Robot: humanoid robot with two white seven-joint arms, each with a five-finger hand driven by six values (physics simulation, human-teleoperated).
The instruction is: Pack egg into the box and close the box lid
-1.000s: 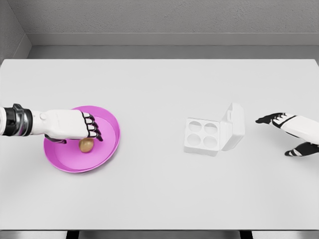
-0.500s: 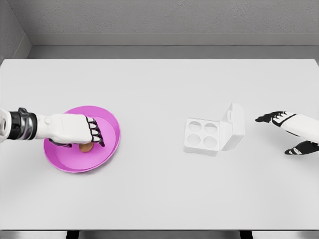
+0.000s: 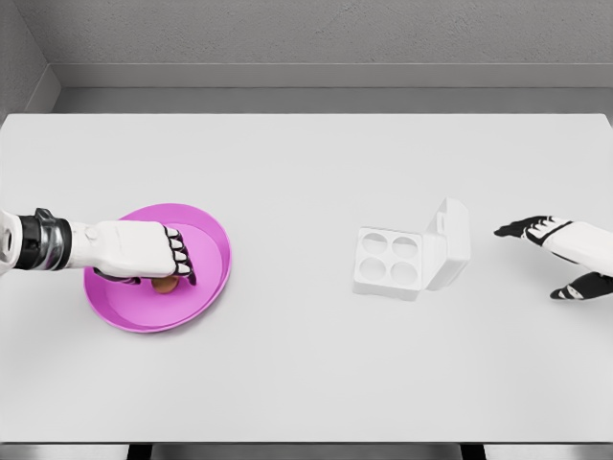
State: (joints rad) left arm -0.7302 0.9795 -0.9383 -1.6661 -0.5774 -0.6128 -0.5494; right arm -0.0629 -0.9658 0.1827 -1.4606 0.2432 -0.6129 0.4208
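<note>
- Where the pink plate (image 3: pixel 206 292) sits on the table (image 3: pixel 306 374), the brown egg (image 3: pixel 165 285) lies in it, and only a small bit of the egg peeks out.
- The left hand (image 3: pixel 144 252) is right over the egg and hides most of it.
- Its dark fingers (image 3: pixel 179 259) are curled down around the egg. It looks like they are closing on it, but I cannot tell if they hold it tight.
- The egg looks like it is resting on the plate, down low under the hand.
- The left arm comes in from the left of the plate, white with a dark band at the wrist.
- The white box (image 3: pixel 391 262) is well apart from the plate, off to its right.
- The box has four round cups, and all four show their white bottoms.
- The box lid (image 3: pixel 450 243) is open. It stands up on the side of the box that is far from the plate.
- The right hand (image 3: pixel 560 257) is even farther from the plate, past the box and its lid, near the edge of the picture.
- Its fingers are spread wide and hold nothing. It does not touch the box.
</note>
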